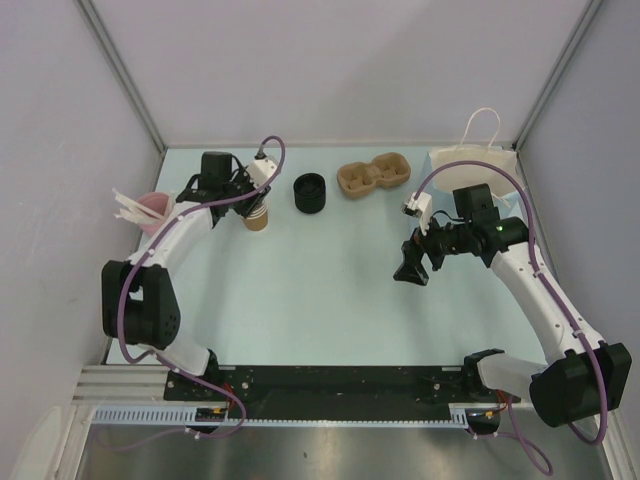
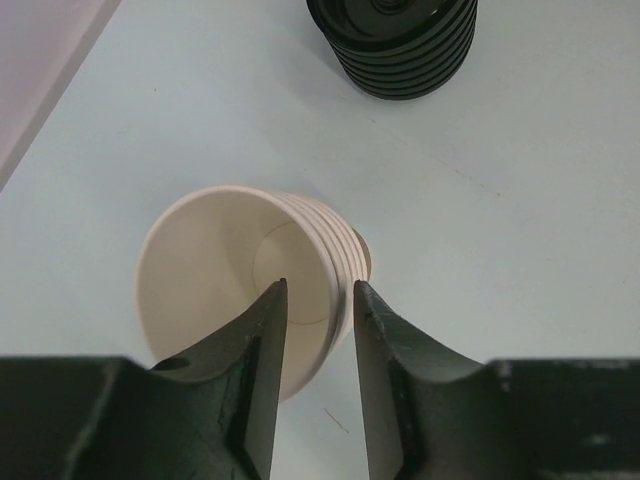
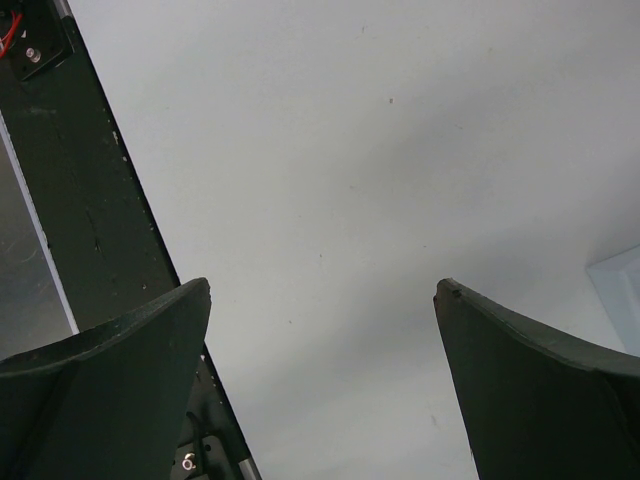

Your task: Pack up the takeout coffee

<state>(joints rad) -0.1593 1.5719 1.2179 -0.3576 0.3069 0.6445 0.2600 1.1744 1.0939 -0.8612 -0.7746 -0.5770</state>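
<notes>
No single tan cup stands apart; the only tan cups are a nested stack at the back left, cream-white inside in the left wrist view. My left gripper is right over this stack. Its jaws straddle the stack's right rim, one finger inside the top cup and the other outside, with a gap left to the inner wall. My right gripper hangs open and empty over bare table at mid-right, and nothing lies between its fingers in the right wrist view.
A stack of black lids stands right of the cups, also in the left wrist view. A brown pulp cup carrier and a white paper bag sit at the back right. A pink cup of white stirrers is at the far left.
</notes>
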